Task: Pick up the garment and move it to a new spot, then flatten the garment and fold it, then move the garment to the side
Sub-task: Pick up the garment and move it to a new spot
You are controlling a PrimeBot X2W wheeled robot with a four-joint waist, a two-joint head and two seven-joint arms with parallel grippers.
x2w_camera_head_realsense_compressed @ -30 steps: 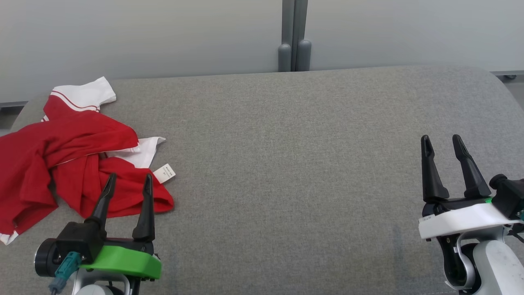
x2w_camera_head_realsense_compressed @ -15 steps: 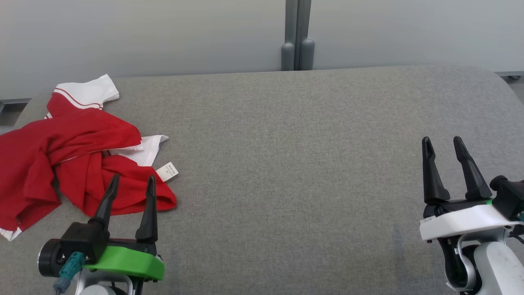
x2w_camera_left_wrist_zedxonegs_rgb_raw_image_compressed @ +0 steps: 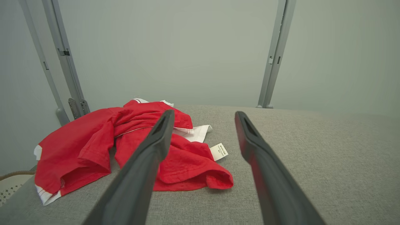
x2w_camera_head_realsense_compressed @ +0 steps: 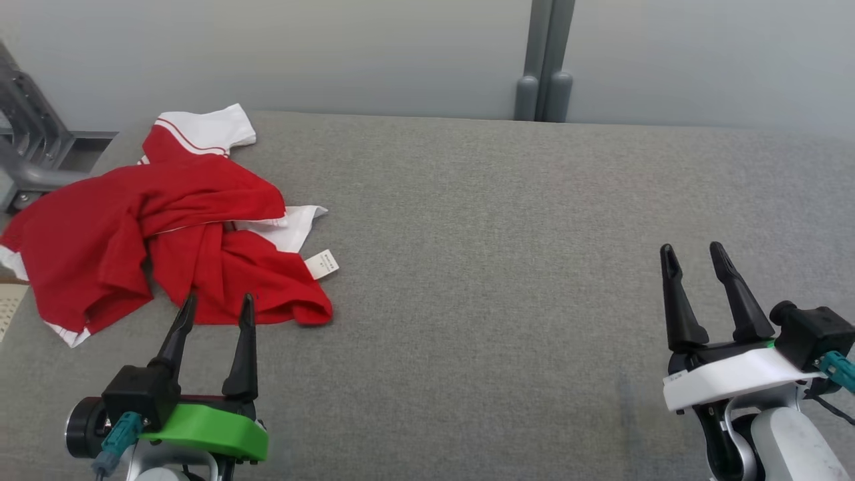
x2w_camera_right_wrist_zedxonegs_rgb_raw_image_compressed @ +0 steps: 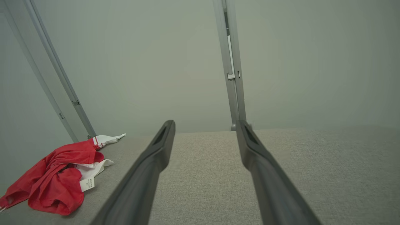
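- The garment (x2w_camera_head_realsense_compressed: pixel 167 234), red with white striped trim, is lying crumpled at about ten o'clock in the head view, near the desk's far left corner, with nothing gripping it.
- A white sleeve end is pointing toward twelve o'clock from the heap, and a second white edge is showing at its three o'clock side.
- A small white tag (x2w_camera_head_realsense_compressed: pixel 322 264) is sticking out at the heap's four o'clock edge; its print is too small to read.
- The left end effector (x2w_camera_head_realsense_compressed: pixel 219 298) is hovering at seven o'clock with its fingers spread wide and holding nothing, its tips overlapping the red hem in the view.
- The right end effector (x2w_camera_head_realsense_compressed: pixel 692 249) is waiting at four o'clock, well apart from the cloth, fingers likewise wide and holding nothing.
- The desk (x2w_camera_head_realsense_compressed: pixel 501 234) is wearing a grey woven cover, with rounded corners.
- A pale grey wall (x2w_camera_head_realsense_compressed: pixel 367 53) is standing behind it, split by a grey upright post (x2w_camera_head_realsense_compressed: pixel 542 67) at one o'clock.
- A grey metal frame (x2w_camera_head_realsense_compressed: pixel 27 153) is showing at ten o'clock, cut off by the picture's edge.
- The folds are hiding most of the garment's shape.
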